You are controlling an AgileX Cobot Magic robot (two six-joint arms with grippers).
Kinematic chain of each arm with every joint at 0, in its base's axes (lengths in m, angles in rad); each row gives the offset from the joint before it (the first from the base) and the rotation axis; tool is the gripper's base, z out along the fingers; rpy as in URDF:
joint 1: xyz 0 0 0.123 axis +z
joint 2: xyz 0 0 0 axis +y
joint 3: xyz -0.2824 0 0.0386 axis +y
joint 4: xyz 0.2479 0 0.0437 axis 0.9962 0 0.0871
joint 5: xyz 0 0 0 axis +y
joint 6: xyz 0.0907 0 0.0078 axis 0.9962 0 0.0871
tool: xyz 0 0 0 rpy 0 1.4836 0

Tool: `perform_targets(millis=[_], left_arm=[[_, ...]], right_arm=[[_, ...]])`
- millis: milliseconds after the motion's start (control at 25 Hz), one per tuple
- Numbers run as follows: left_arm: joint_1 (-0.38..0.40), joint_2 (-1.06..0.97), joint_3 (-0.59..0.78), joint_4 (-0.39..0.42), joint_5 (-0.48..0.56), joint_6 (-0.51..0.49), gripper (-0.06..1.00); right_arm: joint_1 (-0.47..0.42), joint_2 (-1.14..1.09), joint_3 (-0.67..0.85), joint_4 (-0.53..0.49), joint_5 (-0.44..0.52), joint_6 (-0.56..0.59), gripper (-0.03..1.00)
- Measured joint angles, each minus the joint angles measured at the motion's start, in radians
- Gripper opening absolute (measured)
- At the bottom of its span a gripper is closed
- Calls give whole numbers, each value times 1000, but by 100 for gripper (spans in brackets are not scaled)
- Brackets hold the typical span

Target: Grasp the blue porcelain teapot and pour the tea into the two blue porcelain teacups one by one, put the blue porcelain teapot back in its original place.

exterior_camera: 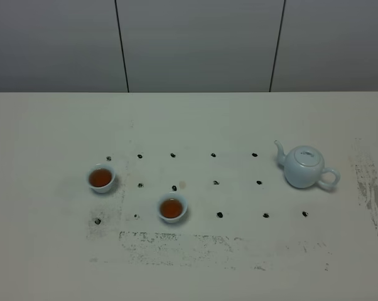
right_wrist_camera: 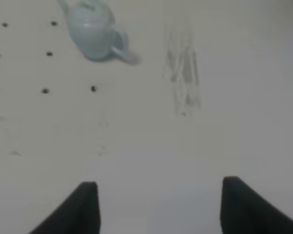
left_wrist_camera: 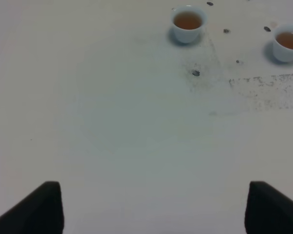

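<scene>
Teapot (exterior_camera: 307, 167) sits far ahead of my right gripper (right_wrist_camera: 158, 204), handle turned toward that side; both cups hold tea. My fingers (right_wrist_camera: 83, 209) stand apart, empty.

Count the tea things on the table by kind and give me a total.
Teapot: 1
Teacups with tea in them: 2
Total: 3

teapot (right_wrist_camera: 92, 36): blurred | fingers (right_wrist_camera: 83, 207): tips only, cut off
</scene>
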Motion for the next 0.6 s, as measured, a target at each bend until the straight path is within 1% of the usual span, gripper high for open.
perform_targets(millis=[160,320,600], left_arm=[[0,0,0,0,0,0,76],[0,0,0,0,0,0,76],[0,0,0,0,0,1,76]], right_arm=[[8,-92,0,30,1,0,48],[14,-97,1,59,1,3,45],[18,-97,1,67,-1,3,37]])
